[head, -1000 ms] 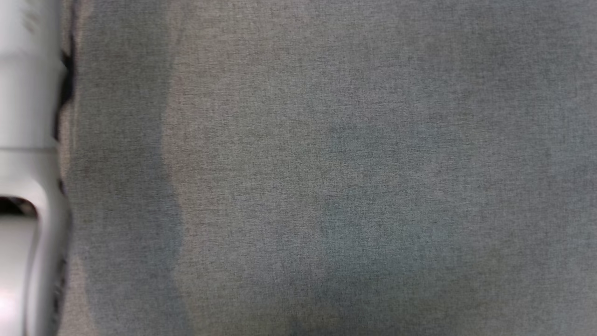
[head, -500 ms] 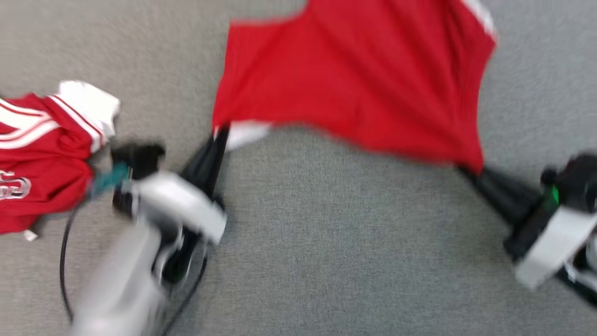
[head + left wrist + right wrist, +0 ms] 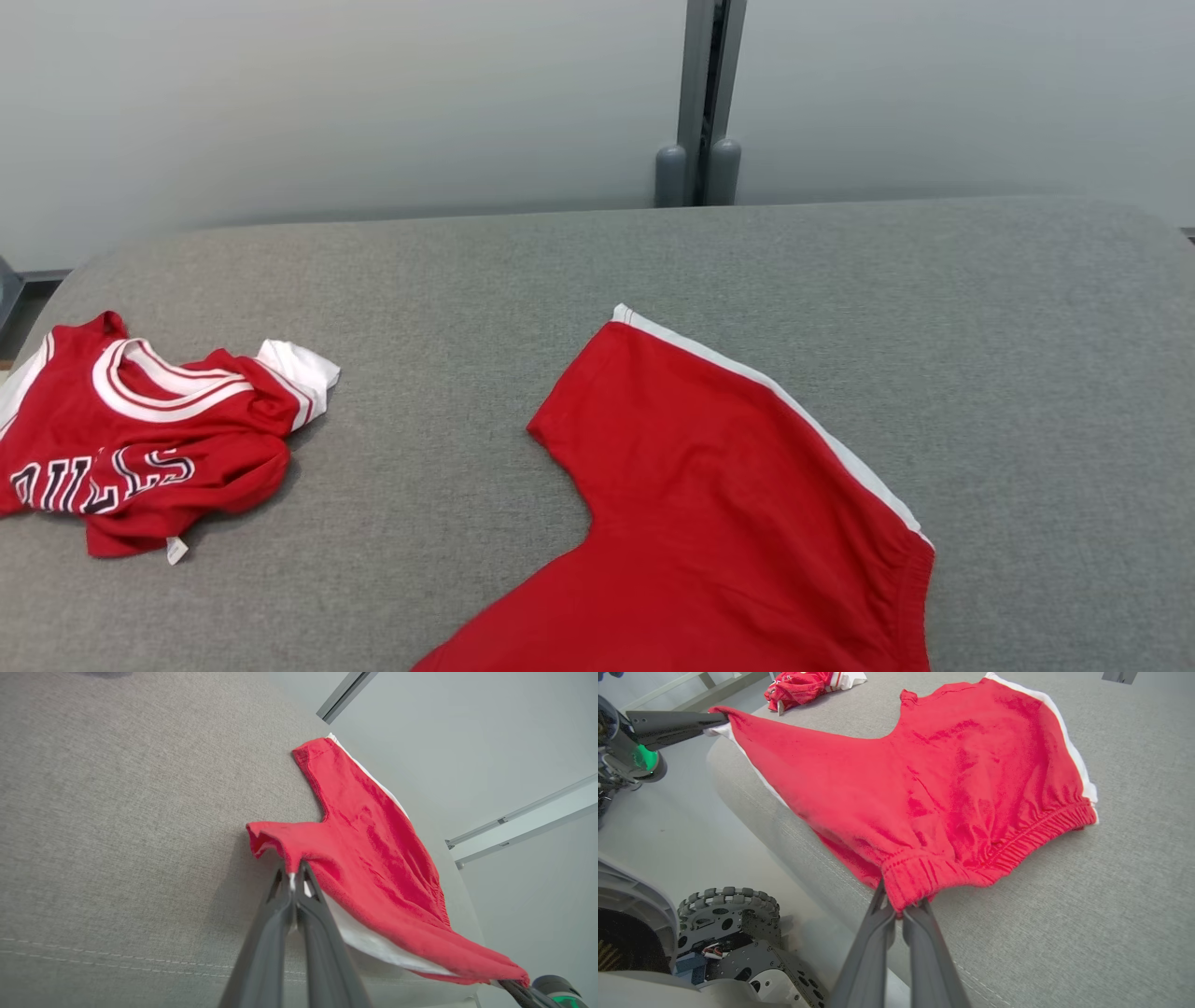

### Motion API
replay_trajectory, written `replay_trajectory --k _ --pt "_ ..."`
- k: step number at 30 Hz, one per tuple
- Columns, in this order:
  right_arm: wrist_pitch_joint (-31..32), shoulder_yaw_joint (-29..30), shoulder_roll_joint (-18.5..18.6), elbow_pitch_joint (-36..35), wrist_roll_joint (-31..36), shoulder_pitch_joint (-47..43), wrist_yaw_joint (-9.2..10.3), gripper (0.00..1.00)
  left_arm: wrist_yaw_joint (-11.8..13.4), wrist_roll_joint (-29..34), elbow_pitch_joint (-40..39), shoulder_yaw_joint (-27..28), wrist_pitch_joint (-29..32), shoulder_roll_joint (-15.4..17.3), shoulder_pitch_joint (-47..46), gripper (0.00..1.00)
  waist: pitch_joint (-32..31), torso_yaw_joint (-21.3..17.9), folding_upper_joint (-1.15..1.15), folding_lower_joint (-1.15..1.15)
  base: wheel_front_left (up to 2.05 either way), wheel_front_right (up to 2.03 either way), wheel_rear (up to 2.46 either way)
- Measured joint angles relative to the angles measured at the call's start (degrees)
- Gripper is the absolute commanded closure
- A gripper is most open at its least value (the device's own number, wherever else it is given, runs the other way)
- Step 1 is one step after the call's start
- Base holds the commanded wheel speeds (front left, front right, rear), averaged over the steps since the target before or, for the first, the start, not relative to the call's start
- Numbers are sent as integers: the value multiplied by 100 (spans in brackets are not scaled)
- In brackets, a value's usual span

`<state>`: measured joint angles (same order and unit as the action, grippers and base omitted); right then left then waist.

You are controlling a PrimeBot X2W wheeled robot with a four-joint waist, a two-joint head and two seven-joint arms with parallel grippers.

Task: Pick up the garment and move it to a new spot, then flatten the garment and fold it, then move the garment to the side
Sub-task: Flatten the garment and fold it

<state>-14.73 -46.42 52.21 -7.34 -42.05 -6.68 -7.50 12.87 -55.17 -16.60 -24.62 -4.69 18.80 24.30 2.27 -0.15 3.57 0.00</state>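
A red jersey with white sleeves and dark lettering lies crumpled at the far left of the grey cushion [image 3: 840,280]; it also shows small at the top of the right wrist view [image 3: 798,688]. Neither gripper touches it. The garment, red shorts with a white edge [image 3: 728,504], lies partly spread in the middle, its near part held up by my grippers. My left gripper [image 3: 293,877] is shut on one corner of the garment. My right gripper [image 3: 901,907] is shut on the garment's [image 3: 934,774] gathered elastic band.
A pale wall with a grey metal post [image 3: 700,140] stands behind the cushion. Below the cushion's front edge are my wheeled base [image 3: 728,914] and pale floor. Bare grey fabric stretches to the right of the garment.
The head camera has swung up from bare fabric to the whole cushion and wall. The garment, stretched between both grippers half a second ago, is still held up by them, with only part of it resting on the cushion.
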Motion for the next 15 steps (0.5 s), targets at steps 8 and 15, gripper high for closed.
replay_trajectory --k 8,15 --pt "154 270 -762 22 126 182 0 100 291 237 -433 -43 754 426 -698 100 78 -386 0 0 0 0 0" --pt "116 180 -1263 453 -215 1128 0 100 482 417 -514 81 1738 783 -2306 100 731 -694 0 0 0 0 0"
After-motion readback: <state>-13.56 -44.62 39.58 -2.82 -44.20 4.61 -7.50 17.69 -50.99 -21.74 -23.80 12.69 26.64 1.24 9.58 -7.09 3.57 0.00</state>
